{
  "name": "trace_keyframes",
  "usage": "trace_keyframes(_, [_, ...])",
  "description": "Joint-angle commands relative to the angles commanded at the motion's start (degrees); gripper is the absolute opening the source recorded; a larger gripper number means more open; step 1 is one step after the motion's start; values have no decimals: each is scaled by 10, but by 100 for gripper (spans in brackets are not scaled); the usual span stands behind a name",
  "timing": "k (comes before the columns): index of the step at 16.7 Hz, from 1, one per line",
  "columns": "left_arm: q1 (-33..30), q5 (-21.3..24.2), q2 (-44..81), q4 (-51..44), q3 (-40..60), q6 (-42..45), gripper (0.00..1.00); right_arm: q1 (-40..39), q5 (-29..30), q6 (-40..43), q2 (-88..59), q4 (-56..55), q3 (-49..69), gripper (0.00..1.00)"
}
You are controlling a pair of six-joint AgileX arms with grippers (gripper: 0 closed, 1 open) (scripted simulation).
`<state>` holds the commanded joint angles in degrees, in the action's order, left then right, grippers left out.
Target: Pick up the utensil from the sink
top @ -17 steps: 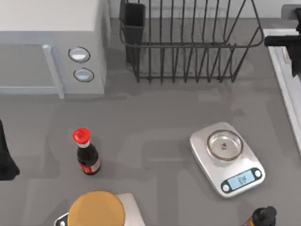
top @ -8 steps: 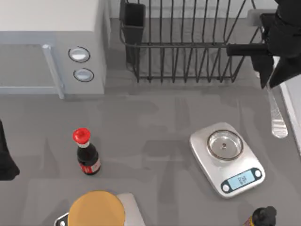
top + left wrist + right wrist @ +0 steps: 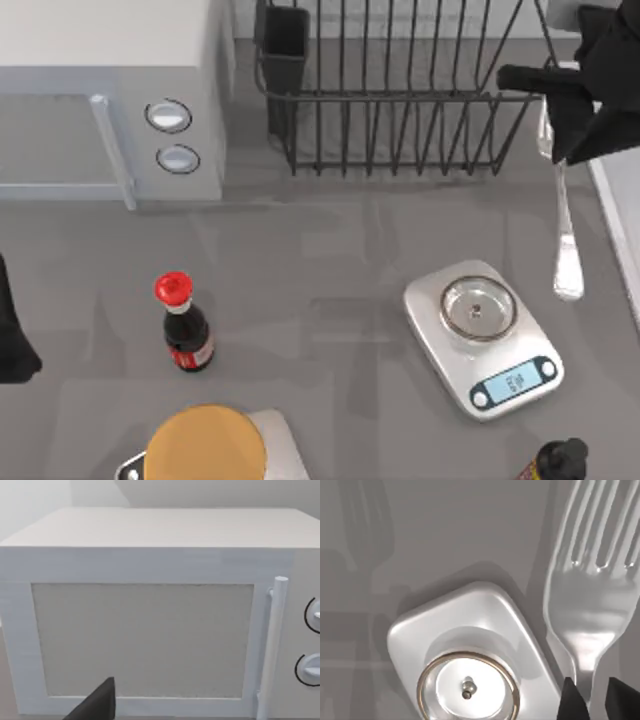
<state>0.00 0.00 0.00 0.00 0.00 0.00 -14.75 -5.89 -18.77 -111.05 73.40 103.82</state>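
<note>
My right gripper is at the top view's right rear, beside the dish rack's right end, shut on the utensil. The utensil is a shiny silver fork hanging over the counter, left of the sink, whose pale rim runs along the right edge. In the right wrist view the gripper has its two dark fingers closed on the fork's neck; the utensil points its tines away, above the scale. My left gripper stays parked at the left edge.
A black wire dish rack stands at the back, a white microwave at the back left. A silver kitchen scale sits just below-left of the fork. A red-capped bottle, a round tan object and a dark bottle stand near the front.
My right gripper has come out from the sink side with the fork in it and shifted left over the counter. The fork now hangs nearer the scale. The left arm is still.
</note>
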Motion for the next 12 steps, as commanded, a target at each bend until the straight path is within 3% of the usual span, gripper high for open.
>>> trace_keyframes(8, [0, 0, 0, 0, 0, 0, 100, -29, 50, -4, -53, -134, -161, 0])
trace_keyframes(12, [0, 0, 0, 0, 0, 0, 100, -39, 60, -9, -64, -145, -174, 0])
